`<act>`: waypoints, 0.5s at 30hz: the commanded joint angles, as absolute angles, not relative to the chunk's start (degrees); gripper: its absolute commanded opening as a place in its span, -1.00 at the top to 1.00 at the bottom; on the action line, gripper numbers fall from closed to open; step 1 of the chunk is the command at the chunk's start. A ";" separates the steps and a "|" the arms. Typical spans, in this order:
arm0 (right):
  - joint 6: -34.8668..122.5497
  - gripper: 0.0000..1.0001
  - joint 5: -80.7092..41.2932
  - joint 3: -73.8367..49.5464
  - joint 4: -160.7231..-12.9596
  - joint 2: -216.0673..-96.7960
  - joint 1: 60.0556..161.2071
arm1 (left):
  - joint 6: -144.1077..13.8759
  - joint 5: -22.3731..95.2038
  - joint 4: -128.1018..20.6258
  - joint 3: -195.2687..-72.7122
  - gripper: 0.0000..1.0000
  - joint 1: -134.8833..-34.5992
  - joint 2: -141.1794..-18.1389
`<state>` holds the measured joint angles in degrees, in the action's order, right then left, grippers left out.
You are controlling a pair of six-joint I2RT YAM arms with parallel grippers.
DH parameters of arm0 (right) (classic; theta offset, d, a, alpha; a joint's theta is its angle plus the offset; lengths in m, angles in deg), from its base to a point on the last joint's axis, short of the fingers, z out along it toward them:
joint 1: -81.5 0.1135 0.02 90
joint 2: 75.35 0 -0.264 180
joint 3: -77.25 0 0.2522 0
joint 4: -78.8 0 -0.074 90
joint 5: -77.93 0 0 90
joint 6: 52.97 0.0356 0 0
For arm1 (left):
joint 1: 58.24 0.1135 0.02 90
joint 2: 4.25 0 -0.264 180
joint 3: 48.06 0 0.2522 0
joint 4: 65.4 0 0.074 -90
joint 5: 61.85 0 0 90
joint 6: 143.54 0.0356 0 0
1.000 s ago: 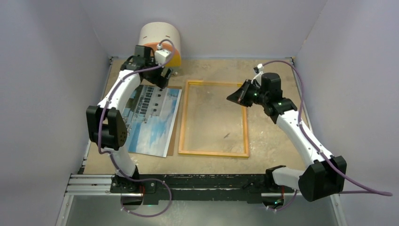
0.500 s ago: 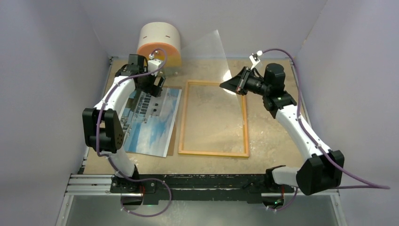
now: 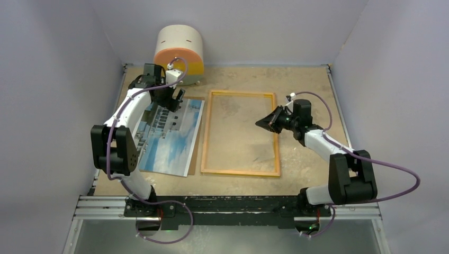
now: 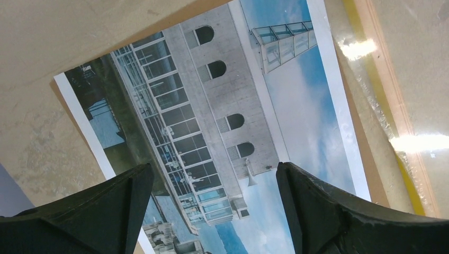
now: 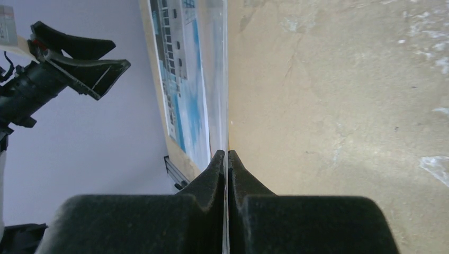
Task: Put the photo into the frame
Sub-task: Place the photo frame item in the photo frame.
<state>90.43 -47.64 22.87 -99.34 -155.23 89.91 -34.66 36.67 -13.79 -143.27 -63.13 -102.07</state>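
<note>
The left fingers [image 4: 339, 211] are spread wide above the far end of the photo [image 3: 172, 140]. The photo lies face up on a brown board [image 4: 370, 159] on the surface [image 3: 307, 84], just left of the frame [image 3: 241, 172]. The right fingers [image 5: 209, 185] are pressed together, pinching a clear sheet [image 5: 219, 79] at the frame's right rail.

Soft even light, faint shadows, glare patches on the frame [image 4: 398, 95]

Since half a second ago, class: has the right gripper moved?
Yes. The right gripper, pinching the clear sheet, has moved mostly straight down, lowering the sheet towards the frame.
</note>
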 commanded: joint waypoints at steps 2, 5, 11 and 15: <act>88.53 1.00 -44.42 25.19 -104.69 -153.84 88.28 | -33.04 36.40 -14.02 -142.18 -0.83 -62.72 -101.46; 88.46 1.00 -42.68 26.90 -105.56 -153.87 88.03 | -32.98 36.40 -14.08 -141.71 -0.83 -62.72 -101.74; 90.27 1.00 -40.34 31.40 -111.07 -154.29 87.57 | -32.65 36.76 -14.54 -140.58 -0.83 -62.72 -101.79; 91.14 1.00 -39.95 33.21 -114.39 -155.23 87.52 | -32.52 37.83 -15.25 -138.85 -0.83 -62.89 -101.64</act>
